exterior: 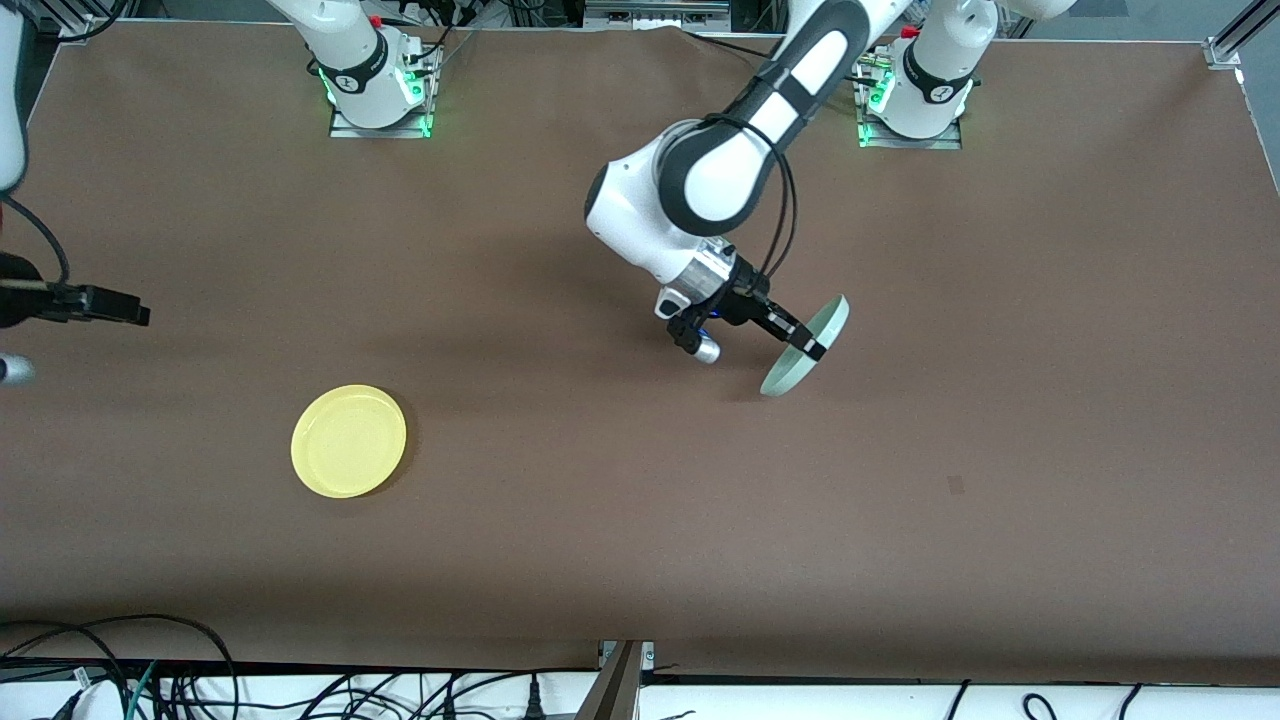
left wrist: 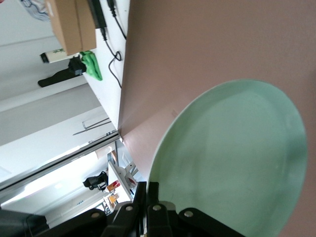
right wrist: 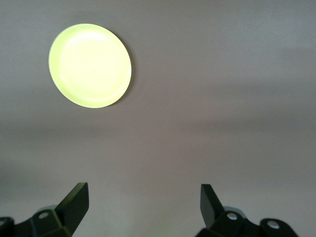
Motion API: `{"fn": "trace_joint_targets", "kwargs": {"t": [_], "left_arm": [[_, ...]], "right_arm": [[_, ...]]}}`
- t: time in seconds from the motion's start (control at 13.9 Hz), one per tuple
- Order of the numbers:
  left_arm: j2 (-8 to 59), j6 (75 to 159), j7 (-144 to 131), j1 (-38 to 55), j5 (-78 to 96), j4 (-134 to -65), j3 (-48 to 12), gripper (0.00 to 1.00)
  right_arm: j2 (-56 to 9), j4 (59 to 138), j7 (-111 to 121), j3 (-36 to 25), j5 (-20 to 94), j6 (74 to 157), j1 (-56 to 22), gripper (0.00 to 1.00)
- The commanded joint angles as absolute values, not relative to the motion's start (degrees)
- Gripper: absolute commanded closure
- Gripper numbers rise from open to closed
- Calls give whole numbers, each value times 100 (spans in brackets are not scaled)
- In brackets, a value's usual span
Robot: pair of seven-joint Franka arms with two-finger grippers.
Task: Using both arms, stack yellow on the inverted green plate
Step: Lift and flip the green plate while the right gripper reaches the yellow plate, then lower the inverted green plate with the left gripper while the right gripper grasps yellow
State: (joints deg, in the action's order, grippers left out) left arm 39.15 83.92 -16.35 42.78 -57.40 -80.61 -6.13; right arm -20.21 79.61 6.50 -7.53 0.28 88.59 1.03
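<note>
Two plates noted. I see the left gripper (exterior: 806, 346) clamping the green plate (exterior: 808, 345) by its rim, tilted steeply over mid-table (exterior: 640, 520). The yellow plate (exterior: 349, 440) lies flat toward the right arm's end; the right gripper (right wrist: 143, 202) moves above, fingers spread.

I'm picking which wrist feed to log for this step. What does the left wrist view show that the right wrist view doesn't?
Only the left wrist view shows the green plate, tilted up on edge and clamped at its rim by the left gripper. Only the right wrist view shows the yellow plate lying flat, with the right gripper above the table, jaws open. Both show the brown table.
</note>
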Motion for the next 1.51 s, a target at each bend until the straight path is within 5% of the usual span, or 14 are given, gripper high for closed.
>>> {"fn": "trace_joint_targets", "kwargs": {"t": [0.0,0.43,0.79,1.44], "left_arm": [[4210,8147,-2300,4552,-6020,-7611,-501,100],[4535,8139,-3576,5071,-5994,-7611,-518,100],[4956,8156,-4349,5449,-5959,-7594,-519,100],[5273,8541,-4946,5669,-5381,-7453,-589,95]], "right_arm": [[-2695,7875,624,-729,123,9400,149,0],[-3953,7972,510,-712,956,10993,123,0],[-4280,8428,501,-694,1317,12048,88,0],[-4570,8472,518,-642,1608,12393,-9,0]]}}
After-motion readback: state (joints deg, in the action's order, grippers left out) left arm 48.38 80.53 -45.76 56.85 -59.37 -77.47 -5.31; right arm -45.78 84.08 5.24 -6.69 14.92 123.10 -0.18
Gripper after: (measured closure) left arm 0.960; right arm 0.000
